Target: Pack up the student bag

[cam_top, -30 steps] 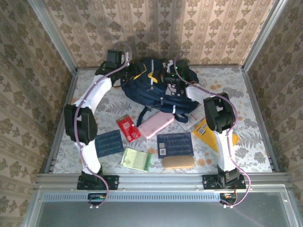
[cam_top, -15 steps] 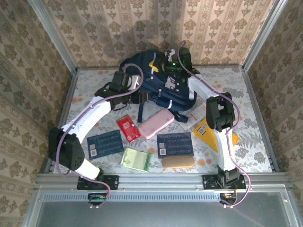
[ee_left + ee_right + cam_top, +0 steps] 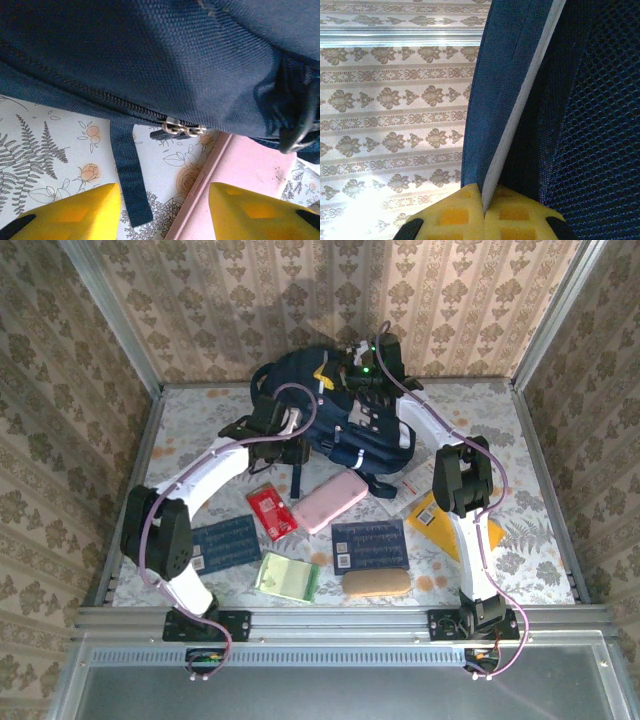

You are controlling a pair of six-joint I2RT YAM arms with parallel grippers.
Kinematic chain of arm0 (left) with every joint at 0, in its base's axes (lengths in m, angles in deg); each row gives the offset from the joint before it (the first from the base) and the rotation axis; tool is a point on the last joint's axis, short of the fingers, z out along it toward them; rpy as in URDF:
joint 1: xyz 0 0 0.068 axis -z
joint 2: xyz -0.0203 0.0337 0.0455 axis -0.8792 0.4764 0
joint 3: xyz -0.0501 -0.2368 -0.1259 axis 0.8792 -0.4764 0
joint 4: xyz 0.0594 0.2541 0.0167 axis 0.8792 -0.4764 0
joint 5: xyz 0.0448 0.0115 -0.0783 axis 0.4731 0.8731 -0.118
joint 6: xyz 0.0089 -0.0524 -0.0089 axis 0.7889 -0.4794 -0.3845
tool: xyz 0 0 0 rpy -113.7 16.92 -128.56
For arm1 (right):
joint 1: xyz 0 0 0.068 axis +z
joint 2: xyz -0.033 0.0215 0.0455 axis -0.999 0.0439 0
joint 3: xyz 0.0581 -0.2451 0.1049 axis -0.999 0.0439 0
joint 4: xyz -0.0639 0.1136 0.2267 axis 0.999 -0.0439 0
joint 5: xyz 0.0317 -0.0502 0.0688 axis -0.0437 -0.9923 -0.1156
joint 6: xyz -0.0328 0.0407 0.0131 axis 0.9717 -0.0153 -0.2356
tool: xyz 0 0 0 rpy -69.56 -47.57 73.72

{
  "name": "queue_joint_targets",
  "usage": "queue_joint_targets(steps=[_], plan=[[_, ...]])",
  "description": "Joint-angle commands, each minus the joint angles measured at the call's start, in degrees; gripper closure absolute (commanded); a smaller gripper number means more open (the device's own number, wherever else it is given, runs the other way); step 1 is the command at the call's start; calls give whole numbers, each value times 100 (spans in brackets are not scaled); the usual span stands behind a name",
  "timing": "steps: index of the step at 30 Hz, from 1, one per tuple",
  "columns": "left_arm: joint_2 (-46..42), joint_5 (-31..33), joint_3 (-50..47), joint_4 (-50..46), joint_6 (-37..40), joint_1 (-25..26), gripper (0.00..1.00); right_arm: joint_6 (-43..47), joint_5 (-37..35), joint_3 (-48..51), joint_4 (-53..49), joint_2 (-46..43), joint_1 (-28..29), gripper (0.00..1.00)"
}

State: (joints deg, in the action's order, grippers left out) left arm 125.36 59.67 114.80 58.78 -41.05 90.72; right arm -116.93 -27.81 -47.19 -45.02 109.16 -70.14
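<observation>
Top external view, from the left: a navy booklet (image 3: 222,543) lies flat on the floral table (image 3: 545,540). The left arm arches over it, and the left gripper (image 3: 290,445) is at the lower left flank of the student bag (image 3: 335,420). In the left wrist view its yellow fingers (image 3: 75,210) stand apart with nothing between them. Just past them the bag's navy fabric crosses the upper view, with a closed zip whose two metal pulls (image 3: 180,128) sit side by side. A dark strap (image 3: 130,185) hangs from the zip line onto the tablecloth.

Nearer the front edge lie a green pack (image 3: 288,577) and a red packet (image 3: 271,511). A pink case (image 3: 329,502) is next, its far end close under the bag.

The bag stands at the far middle of the table, near the back wall. In front of it are a second navy booklet (image 3: 369,544) and a tan pouch (image 3: 376,582).

The right gripper (image 3: 354,375) is at the bag's top. In the right wrist view its yellow pads are pressed together on the white stripe trim (image 3: 520,110) at the bag's edge, with dark mesh to the right. A yellow flat item (image 3: 430,512) lies partly under the right arm.
</observation>
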Motion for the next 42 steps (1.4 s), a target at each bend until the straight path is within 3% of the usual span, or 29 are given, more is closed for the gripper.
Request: queue_joint_targets(steps=[1,13,26,33,42], plan=[[219,65,264,150,57,-16,51,-270,338,-260,706,-171,29,100],[811,-404,705,503,-205,18,56,-535,436,-85,1061,-149,59,100],[897,-215,645,685,-189,45,88,-567,550,-15,1209,-195,145,100],[637,52,405,647,-52,-49,95,-199,543,93,897,-340,133,100],[353,-132,127,758,0,-263,100,104,528,139,600,-434,130,100]])
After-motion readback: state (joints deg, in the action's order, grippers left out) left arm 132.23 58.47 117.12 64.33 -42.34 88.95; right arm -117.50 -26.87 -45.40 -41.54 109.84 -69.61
